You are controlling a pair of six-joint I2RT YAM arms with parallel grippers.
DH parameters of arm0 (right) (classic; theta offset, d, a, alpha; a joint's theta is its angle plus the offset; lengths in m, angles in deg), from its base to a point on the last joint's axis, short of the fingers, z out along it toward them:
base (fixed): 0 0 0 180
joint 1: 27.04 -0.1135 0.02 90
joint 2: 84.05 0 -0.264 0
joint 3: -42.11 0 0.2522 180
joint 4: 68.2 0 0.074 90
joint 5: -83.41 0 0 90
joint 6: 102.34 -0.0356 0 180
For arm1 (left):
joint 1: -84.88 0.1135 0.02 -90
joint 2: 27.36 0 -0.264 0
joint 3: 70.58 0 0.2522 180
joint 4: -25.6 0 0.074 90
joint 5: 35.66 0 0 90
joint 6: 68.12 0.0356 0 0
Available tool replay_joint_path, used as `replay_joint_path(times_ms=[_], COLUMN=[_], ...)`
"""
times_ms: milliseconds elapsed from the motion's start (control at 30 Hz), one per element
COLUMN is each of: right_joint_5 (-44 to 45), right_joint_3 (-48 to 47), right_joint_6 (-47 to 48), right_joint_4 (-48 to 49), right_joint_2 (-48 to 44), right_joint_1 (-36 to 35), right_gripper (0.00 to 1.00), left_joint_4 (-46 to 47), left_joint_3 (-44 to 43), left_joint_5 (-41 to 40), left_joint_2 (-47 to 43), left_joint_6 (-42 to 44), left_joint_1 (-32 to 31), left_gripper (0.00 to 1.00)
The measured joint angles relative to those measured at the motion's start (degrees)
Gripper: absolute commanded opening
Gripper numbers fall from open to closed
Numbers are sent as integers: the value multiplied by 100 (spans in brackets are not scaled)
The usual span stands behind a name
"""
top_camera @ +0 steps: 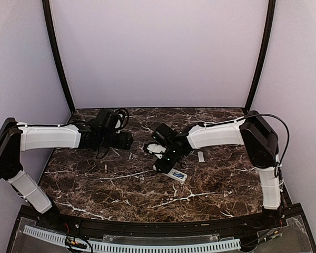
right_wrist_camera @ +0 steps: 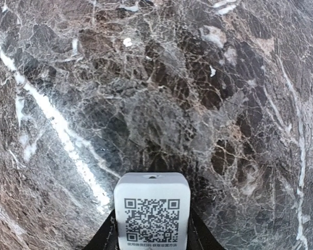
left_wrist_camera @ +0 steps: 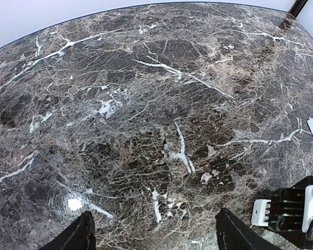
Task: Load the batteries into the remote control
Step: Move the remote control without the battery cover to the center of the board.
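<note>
Right gripper [right_wrist_camera: 152, 235] clamps the remote [right_wrist_camera: 152, 208] (QR label up); left gripper [left_wrist_camera: 154, 214], jaws apart, hovers at its ten o'clock

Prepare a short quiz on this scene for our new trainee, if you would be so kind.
1. True or false: the left fingers are shut on a battery.
2. What sits between the right fingers in the right wrist view? A) a blue battery B) the remote control, its QR label showing C) nothing
3. Fill in: the small pale cover piece lies on the table nearer the ___ arm.
Key: 1 false, they stand open with nothing between them; 2 B; 3 right.
</note>
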Motion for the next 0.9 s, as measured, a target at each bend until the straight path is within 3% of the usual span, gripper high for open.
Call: replay_joint_path(times_ms=[400,500,700,900], right_joint_5=[-149,-310,-824,-1215], right_joint_3=[109,127,133,306], right_joint_6=[1467,1755,1985,1880], right_joint_4=[33,11,-35,-20], right_joint_2=[-66,-74,-76,-457], right_joint_1=[-284,-448,-632,-754], right_gripper=[30,34,53,57], left_joint_4=[-140,-181,-170,48], left_joint_3=[549,627,699,1003], left_joint_5=[-149,-149,-83,50], left_joint_2=[-557,-634,-680,-940], left_joint_6=[-96,-105,-103,17], left_joint_1=[0,0,0,0], left_gripper=[79,79,79,78])
